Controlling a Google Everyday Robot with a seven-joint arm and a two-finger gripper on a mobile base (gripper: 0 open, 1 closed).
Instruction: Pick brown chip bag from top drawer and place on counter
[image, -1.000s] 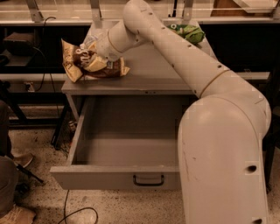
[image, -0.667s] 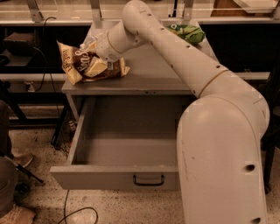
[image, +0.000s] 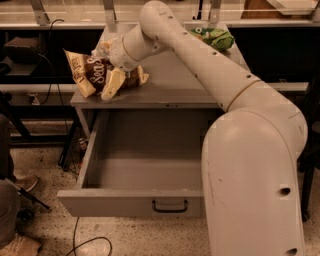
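The brown chip bag (image: 89, 71) with white "Sea Salt" lettering is at the counter's (image: 175, 82) front left corner, its left end hanging past the edge. My gripper (image: 107, 70) is open at the bag, with one cream finger (image: 112, 85) across its front. The bag seems to rest on or just above the counter top. The top drawer (image: 125, 204) is pulled fully open below the counter. What shows of its inside is bare, and its right part is hidden behind my arm. Its dark handle (image: 170, 206) faces the camera.
A green chip bag (image: 214, 38) lies at the counter's back right. My large arm (image: 250, 165) blocks the right side of the view. A person's leg and shoe (image: 12, 220) and cables are on the floor at the left. Dark shelving stands behind.
The bag has shifted slightly left toward the counter's left edge, and my gripper has opened wider in place. The drawer has not moved.
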